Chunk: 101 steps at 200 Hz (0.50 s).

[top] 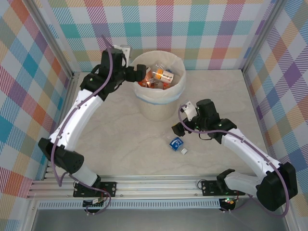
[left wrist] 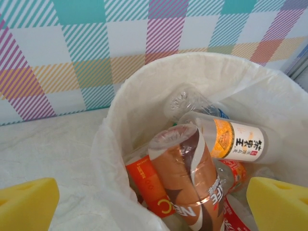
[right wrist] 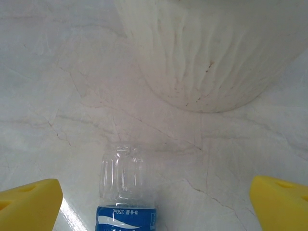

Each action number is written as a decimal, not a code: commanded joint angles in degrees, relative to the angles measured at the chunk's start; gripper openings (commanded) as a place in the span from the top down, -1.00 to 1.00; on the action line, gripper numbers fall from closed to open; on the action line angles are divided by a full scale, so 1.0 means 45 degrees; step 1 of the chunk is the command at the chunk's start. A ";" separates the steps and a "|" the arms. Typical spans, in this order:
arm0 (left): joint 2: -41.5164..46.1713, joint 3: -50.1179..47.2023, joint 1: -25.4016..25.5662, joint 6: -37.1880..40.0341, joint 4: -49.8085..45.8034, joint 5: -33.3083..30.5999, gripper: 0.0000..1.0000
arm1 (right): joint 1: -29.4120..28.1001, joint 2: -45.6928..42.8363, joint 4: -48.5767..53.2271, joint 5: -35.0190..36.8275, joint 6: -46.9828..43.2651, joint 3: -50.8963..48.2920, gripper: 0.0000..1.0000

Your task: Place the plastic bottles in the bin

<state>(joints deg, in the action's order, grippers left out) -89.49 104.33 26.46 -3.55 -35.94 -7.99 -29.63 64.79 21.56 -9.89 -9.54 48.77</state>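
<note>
L gripper (top: 139, 73) wide, empty, above bin (top: 159, 103). R gripper (top: 179, 129) wide over blue-label bottle (top: 177, 143): probably last pickup. Next: descend, close on body.

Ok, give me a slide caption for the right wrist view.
Open right gripper above a blue-labelled bottle lying near the bin.

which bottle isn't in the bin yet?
The blue-label bottle, lying on the table beside the bin; the other bottles are inside it.
</note>
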 commanded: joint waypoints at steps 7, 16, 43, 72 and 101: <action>0.1307 -0.1967 -0.0198 -0.1310 0.1869 0.0016 -1.00 | -0.0169 0.0457 0.0773 -0.0518 -0.0800 0.0555 -1.00; 0.1713 -0.2659 -0.0215 -0.1652 0.2355 0.0015 -1.00 | -0.0226 0.0675 0.1150 -0.0522 -0.1024 0.0689 -0.99; 0.2694 -0.4109 -0.0235 -0.2567 0.2742 -0.0305 -1.00 | -0.0436 0.1283 0.2171 -0.0397 -0.1785 0.0958 -0.99; 0.4084 -0.6017 -0.0273 -0.3527 0.3206 -0.1343 -1.00 | -0.0763 0.2157 0.2925 0.0164 -0.2397 0.1089 -0.99; 0.5584 -0.8202 -0.0409 -0.4913 0.4315 -0.1826 -1.00 | -0.1480 0.3292 0.2928 0.1633 -0.3016 0.1207 -1.00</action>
<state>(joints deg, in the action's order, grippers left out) -70.15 73.23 25.93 -18.63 -22.94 -12.86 -33.91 76.29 32.25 -7.55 -18.68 52.69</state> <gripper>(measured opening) 0.999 0.997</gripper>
